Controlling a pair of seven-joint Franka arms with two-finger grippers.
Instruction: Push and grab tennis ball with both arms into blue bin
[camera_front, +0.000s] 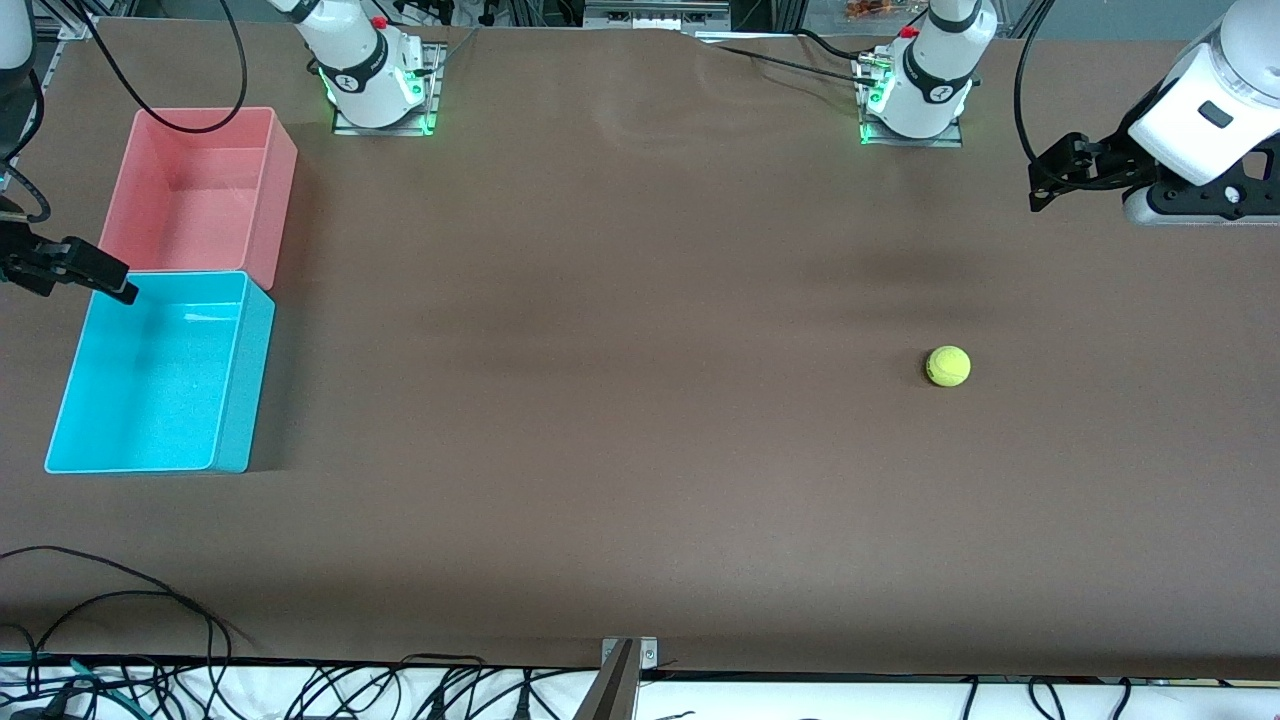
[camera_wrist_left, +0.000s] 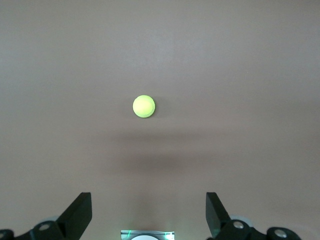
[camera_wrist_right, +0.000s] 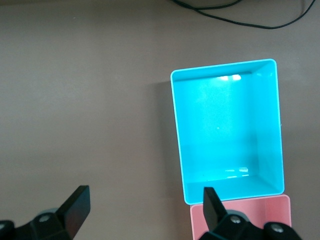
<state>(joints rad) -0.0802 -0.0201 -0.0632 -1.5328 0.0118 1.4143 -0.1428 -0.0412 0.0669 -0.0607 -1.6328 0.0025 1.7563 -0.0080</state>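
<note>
Not started: ball untouched near left-arm table end, bin empty at right-arm edge. Left gripper and right gripper agape, empty.

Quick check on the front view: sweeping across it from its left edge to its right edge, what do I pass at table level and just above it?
right gripper (open, at the bins' edge) → blue bin → tennis ball → left gripper (open, above bare table). The pink bin overlaps the blue one sideways, so it is left out.
</note>
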